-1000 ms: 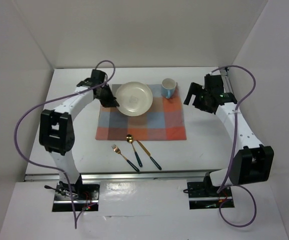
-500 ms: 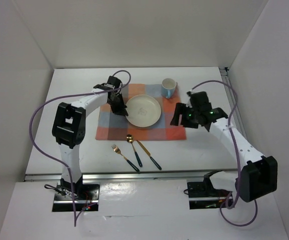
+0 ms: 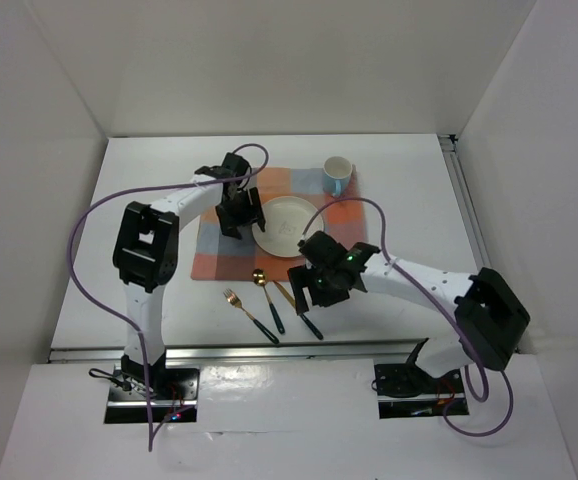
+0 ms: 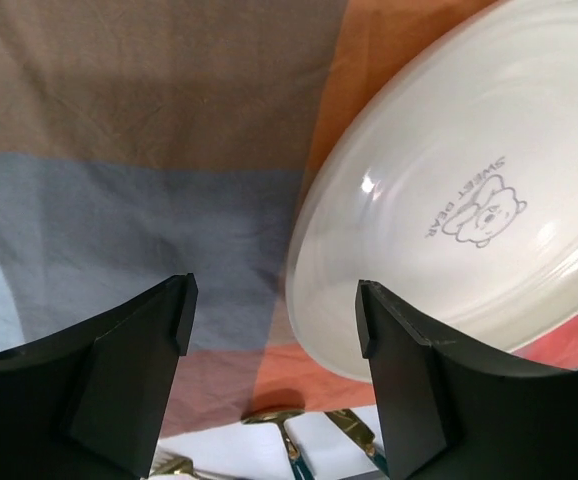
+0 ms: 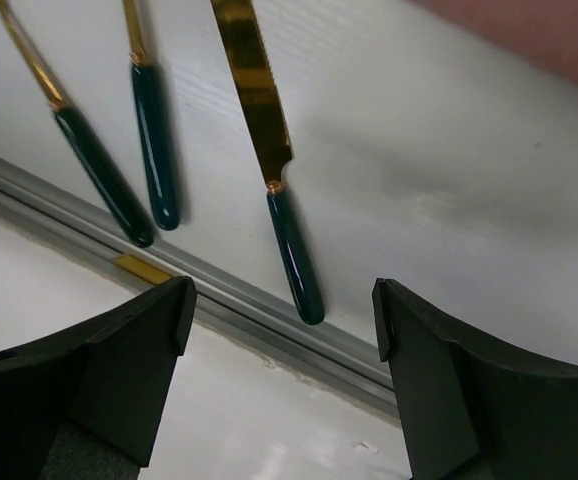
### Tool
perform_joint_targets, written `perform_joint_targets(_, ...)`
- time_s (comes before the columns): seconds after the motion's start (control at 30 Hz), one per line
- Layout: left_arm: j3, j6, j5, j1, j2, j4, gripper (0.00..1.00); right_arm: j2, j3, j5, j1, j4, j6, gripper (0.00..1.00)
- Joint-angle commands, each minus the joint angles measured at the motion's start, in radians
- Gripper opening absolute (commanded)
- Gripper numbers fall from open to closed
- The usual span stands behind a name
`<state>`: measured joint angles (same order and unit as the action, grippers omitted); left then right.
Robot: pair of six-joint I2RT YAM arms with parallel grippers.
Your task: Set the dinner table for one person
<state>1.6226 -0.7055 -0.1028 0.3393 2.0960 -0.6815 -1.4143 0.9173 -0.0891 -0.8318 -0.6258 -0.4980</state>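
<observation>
The white plate (image 3: 287, 222) lies in the middle of the orange-blue checked placemat (image 3: 219, 255) on the white dinner table (image 3: 409, 200). My left gripper (image 3: 239, 222) stands open at the plate's left rim. In the left wrist view the plate (image 4: 469, 200) rim sits just inside the right finger of the left gripper (image 4: 274, 320), ungripped. My right gripper (image 3: 314, 290) hovers open over the gold knife (image 3: 299, 312). The right wrist view shows that knife (image 5: 269, 160), its dark green handle pointing between the open fingers of the right gripper (image 5: 284, 320).
A gold spoon (image 3: 267, 298) and fork (image 3: 249, 310) with dark handles lie left of the knife, in front of the placemat. A pale blue cup (image 3: 337, 174) stands at the placemat's far right corner. The metal rail (image 5: 269, 330) runs just in front of the handles.
The left gripper carried the plate from the placemat's far left to its middle, then opened off it. The right arm swung from beside the cup to above the knife.
</observation>
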Motion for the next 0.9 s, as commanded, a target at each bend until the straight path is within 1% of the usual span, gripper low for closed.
perform_joint_targets(0.0, 0.074, 0.029, 0.04, 0.006, -0.096, -0.055, 0.82, -0.061, -0.017, 0.051, -0.068, 0.058, -0.043, 0.83)
perform_joint_targets(0.07, 0.092, 0.029, 0.049, 0.006, -0.146, -0.088, 0.82, -0.107, -0.017, 0.06, -0.092, 0.08, -0.043, 0.8)
perform_joint_targets(0.2, 0.115, 0.038, 0.071, -0.006, -0.247, -0.108, 0.82, -0.141, -0.026, 0.083, -0.136, 0.1, -0.054, 0.8)
perform_joint_targets(0.23, 0.115, 0.038, 0.071, -0.017, -0.266, -0.108, 0.82, -0.158, -0.026, 0.083, -0.136, 0.1, -0.054, 0.76)
perform_joint_targets(0.33, 0.115, 0.038, 0.058, -0.028, -0.329, -0.127, 0.82, -0.195, -0.044, 0.103, -0.158, 0.109, -0.065, 0.72)
perform_joint_targets(0.37, 0.126, 0.038, 0.058, -0.04, -0.341, -0.127, 0.82, -0.21, -0.044, 0.115, -0.158, 0.109, -0.079, 0.68)
perform_joint_targets(0.5, 0.137, 0.038, 0.035, -0.062, -0.395, -0.138, 0.82, -0.219, -0.044, 0.152, -0.187, 0.089, -0.1, 0.41)
perform_joint_targets(0.53, 0.137, 0.038, 0.035, -0.071, -0.413, -0.138, 0.82, -0.206, -0.044, 0.152, -0.187, 0.08, -0.1, 0.31)
perform_joint_targets(0.63, 0.137, 0.038, 0.014, -0.091, -0.429, -0.147, 0.82, -0.144, -0.054, 0.141, -0.196, 0.069, -0.1, 0.19)
perform_joint_targets(0.67, 0.146, 0.038, 0.005, -0.091, -0.442, -0.147, 0.82, -0.123, -0.038, 0.141, -0.196, 0.057, -0.1, 0.11)
perform_joint_targets(0.77, 0.157, 0.047, -0.005, -0.102, -0.452, -0.156, 0.82, -0.036, 0.017, 0.152, -0.205, -0.04, -0.111, 0.01)
perform_joint_targets(0.8, 0.157, 0.047, -0.005, -0.111, -0.462, -0.165, 0.82, 0.012, 0.031, 0.166, -0.205, -0.095, -0.123, 0.0)
perform_joint_targets(0.87, 0.157, 0.047, -0.005, -0.12, -0.473, -0.165, 0.82, 0.057, 0.072, 0.199, -0.205, -0.15, -0.132, 0.0)
